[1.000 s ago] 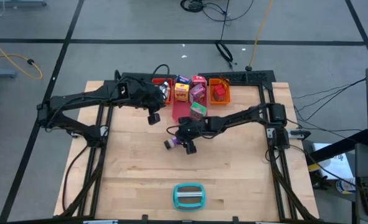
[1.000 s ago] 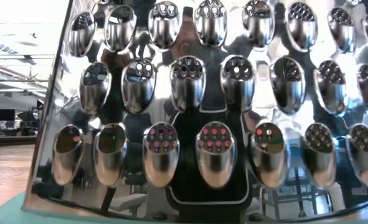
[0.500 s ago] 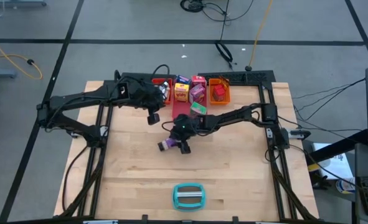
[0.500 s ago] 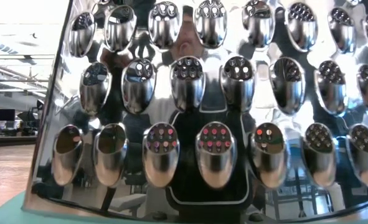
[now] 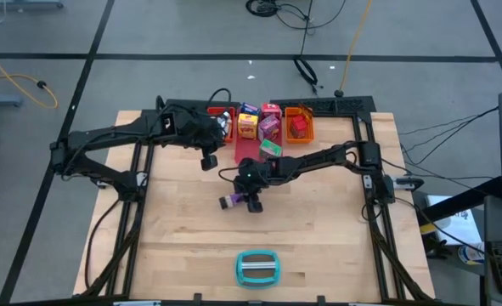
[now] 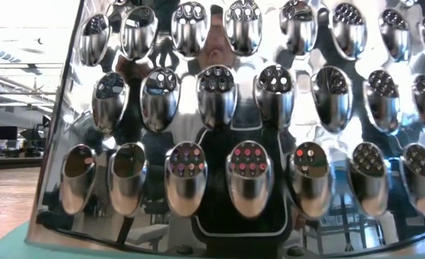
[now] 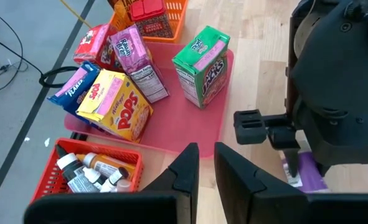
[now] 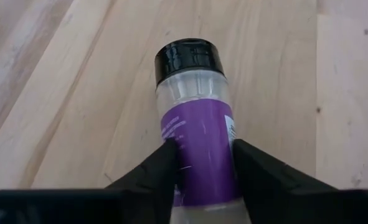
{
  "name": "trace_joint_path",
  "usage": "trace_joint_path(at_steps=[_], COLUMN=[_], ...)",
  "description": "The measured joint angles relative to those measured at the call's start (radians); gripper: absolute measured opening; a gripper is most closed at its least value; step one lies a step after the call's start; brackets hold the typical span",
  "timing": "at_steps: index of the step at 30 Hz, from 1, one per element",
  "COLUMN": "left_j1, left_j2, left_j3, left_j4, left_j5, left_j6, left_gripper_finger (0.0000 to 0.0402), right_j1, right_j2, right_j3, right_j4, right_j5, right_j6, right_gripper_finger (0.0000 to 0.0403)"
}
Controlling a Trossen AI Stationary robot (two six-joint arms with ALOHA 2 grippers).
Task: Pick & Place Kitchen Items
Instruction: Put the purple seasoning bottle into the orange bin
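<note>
light: bright, even overhead | shadows: soft | glare: low view all mirror reflections off the grater | blur: none really

Table hidden behind grater

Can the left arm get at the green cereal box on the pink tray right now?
Probably yes. The left gripper hangs just short of the pink tray, and the green box stands upright on it with bare tray between them, nothing blocking.

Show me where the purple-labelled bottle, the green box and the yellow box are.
Purple-labelled bottle (image 8: pixel 202 143): right wrist view, on its purple label.
Green box (image 7: pixel 201 65): left wrist view, on its front face.
Yellow box (image 7: pixel 116 104): left wrist view, on its printed face.
</note>
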Motion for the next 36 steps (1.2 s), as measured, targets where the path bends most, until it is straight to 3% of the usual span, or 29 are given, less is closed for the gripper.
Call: trace_joint_path(at_steps=[3,12,24,36], left_j1=[0.0,0.0,0.0,0.0], left_j2=[0.0,0.0,0.0,0.0], left_j3=[0.0,0.0,0.0,0.0], left_j4=[0.0,0.0,0.0,-0.001], left_j5=[0.0,0.0,0.0,0.002], left_j6=[0.0,-0.001,-0.006,-0.009], left_gripper_finger=[0.0051,0.0051,0.0051,0.0051], right_j1=[0.0,0.0,0.003,0.018], right_j2=[0.0,-0.055,-0.318,-0.651], right_j3=[0.0,-0.004,-0.031,-0.247], right_j4=[-0.006,0.006,0.0,0.097], right_j5=[0.0,0.008,0.026,0.111], right_j6=[-0.002,0.032,0.065,0.134], right_gripper_finger=[0.0106,0.0106,0.0099,0.0099])
